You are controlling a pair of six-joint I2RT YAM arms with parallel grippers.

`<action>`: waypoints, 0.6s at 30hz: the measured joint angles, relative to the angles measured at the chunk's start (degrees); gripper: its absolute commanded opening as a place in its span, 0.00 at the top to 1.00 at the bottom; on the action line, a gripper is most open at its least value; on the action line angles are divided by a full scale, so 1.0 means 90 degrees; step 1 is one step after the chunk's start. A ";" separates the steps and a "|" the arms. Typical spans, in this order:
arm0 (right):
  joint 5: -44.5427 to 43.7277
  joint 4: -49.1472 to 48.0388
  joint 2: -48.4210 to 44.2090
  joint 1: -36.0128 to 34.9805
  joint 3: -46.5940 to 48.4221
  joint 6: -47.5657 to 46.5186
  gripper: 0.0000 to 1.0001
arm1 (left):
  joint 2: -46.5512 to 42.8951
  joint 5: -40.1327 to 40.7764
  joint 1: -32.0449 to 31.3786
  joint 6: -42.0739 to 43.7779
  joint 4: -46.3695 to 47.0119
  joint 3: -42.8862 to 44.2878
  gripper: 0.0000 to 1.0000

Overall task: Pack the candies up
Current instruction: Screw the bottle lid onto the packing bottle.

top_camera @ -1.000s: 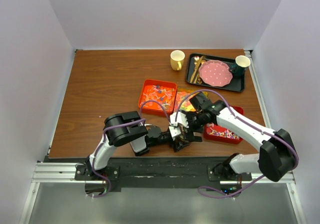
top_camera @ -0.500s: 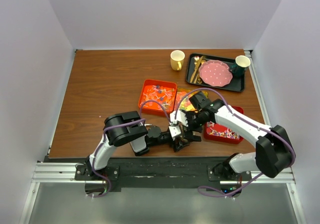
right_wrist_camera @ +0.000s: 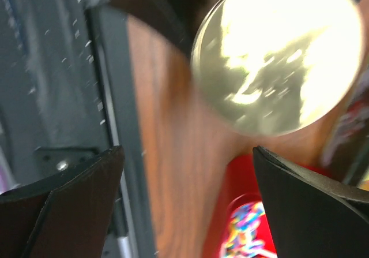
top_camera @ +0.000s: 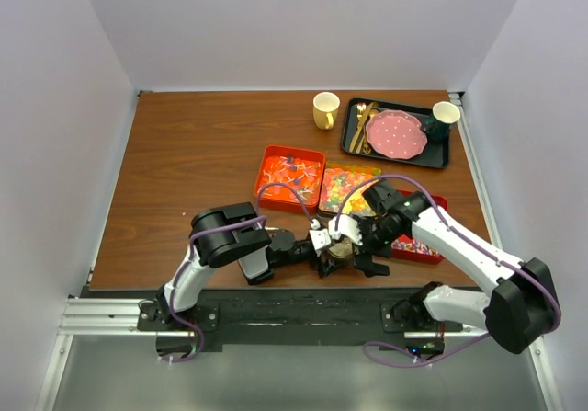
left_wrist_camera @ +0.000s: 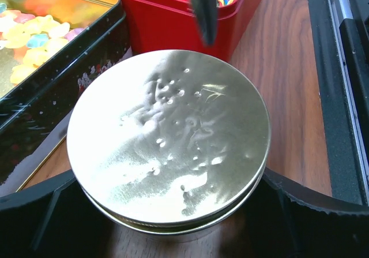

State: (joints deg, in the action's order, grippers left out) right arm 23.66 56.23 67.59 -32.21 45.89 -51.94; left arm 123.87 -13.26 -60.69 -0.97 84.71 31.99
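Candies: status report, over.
Left claw clamped round tin. Right claw open, hovering over it. Candies not packed. Lid on tin, in the way.

Candies (top_camera: 292,174) (far too many to count) fill three containers: an orange box (top_camera: 259,179) beyond the left hand (top_camera: 333,256), a dark tin (left_wrist_camera: 52,105) just beyond both hands, and a red box (left_wrist_camera: 167,27) beside the right hand (right_wrist_camera: 187,154). One round gold tin (left_wrist_camera: 167,137) sits in the left hand. Farther off are two cups, a yellow cup (top_camera: 325,110) and a dark green cup (top_camera: 446,113), plus one black tray (top_camera: 436,155) and one pink plate (top_camera: 397,133).
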 measured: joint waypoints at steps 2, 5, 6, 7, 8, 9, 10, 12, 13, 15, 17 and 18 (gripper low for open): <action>-0.0015 0.0185 -0.0143 0.0177 -0.0007 0.0056 0.05 | 0.0000 -0.0061 0.0019 0.0010 -0.0002 0.0005 1.00; -0.0015 0.0316 -0.0262 0.0590 0.0199 0.0226 0.05 | 0.0000 -0.0197 0.0049 0.0015 -0.0007 0.0007 1.00; -0.0005 0.0301 -0.0228 0.0668 0.0347 0.0284 0.05 | 0.0000 -0.0253 0.0063 0.0017 -0.0010 0.0007 1.00; 0.0015 0.0291 -0.0168 0.0704 0.0495 0.0328 0.05 | 0.0000 -0.0301 0.0078 0.0017 -0.0010 0.0005 1.00; 0.0080 0.0279 -0.0036 0.0714 0.0741 0.0345 0.05 | 0.0000 -0.0340 0.0083 0.0017 -0.0010 0.0005 1.00; 0.0177 0.0214 0.0078 0.0712 0.0896 0.0342 0.05 | -0.0002 -0.0359 0.0090 0.0049 -0.0010 0.0000 1.00; 0.0304 0.0119 0.0245 0.0712 0.1066 0.0333 0.05 | -0.0002 -0.0372 0.0095 0.0068 -0.0010 -0.0002 1.00; 0.0512 -0.0066 0.0576 0.0704 0.1282 0.0265 0.05 | -0.0002 -0.0374 0.0104 0.0075 -0.0010 -0.0002 1.00; 0.0617 -0.0114 0.0755 0.0695 0.1345 0.0192 0.05 | -0.0002 -0.0374 0.0104 0.0078 -0.0010 -0.0002 1.00; 0.0775 -0.0138 0.1129 0.0665 0.1430 -0.0027 0.05 | -0.0002 -0.0374 0.0104 0.0078 -0.0010 -0.0002 1.00; 0.0869 -0.0131 0.1469 0.0614 0.1486 -0.0267 0.05 | 0.0000 -0.0376 0.0104 0.0075 -0.0010 -0.0002 1.00; 0.0920 -0.0097 0.1630 0.0593 0.1518 -0.0415 0.05 | 0.0002 -0.0379 0.0104 0.0075 -0.0007 -0.0002 1.00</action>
State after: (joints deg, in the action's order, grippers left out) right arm 31.94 55.35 82.26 -26.87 59.55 -55.68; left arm 123.90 -16.67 -59.75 -0.30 84.64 31.97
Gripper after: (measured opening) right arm 0.953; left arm 0.876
